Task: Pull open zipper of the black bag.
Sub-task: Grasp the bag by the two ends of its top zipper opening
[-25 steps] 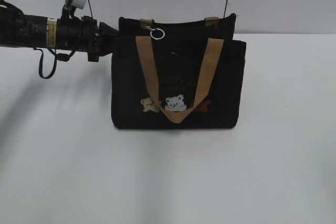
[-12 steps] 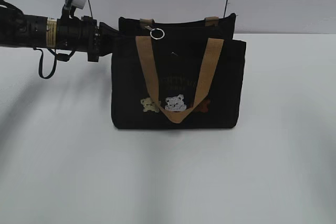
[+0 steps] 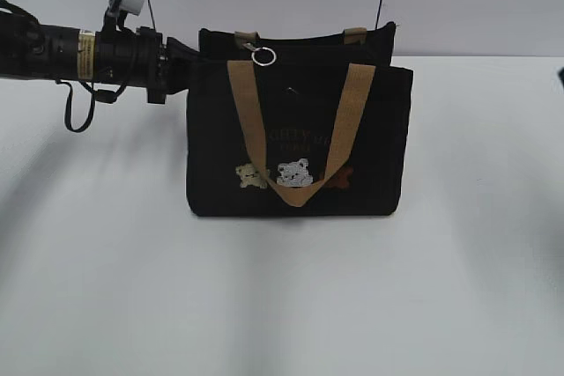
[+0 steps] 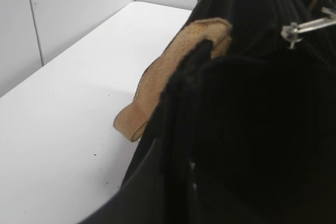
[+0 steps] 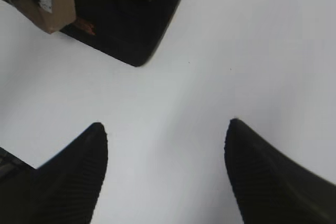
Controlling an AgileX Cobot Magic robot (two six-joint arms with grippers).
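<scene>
Black fabric makes up the small boxy tote bag (image 3: 300, 143) standing upright at the centre of the exterior view on the white table (image 3: 282, 305), tan webbing handles (image 3: 300, 134) draped over its front. The zipper's silver ring pull (image 3: 263, 56) sits on the top edge, left of middle. The left gripper (image 3: 189, 59), at the upper left, is clamped tight on the bag's left top corner. The right gripper (image 5: 165, 129) hovers over bare table, jaws spread wide, holding nothing.

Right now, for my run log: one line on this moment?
left gripper: at black fabric bag edge | silver ring pull: free | right gripper: open
</scene>
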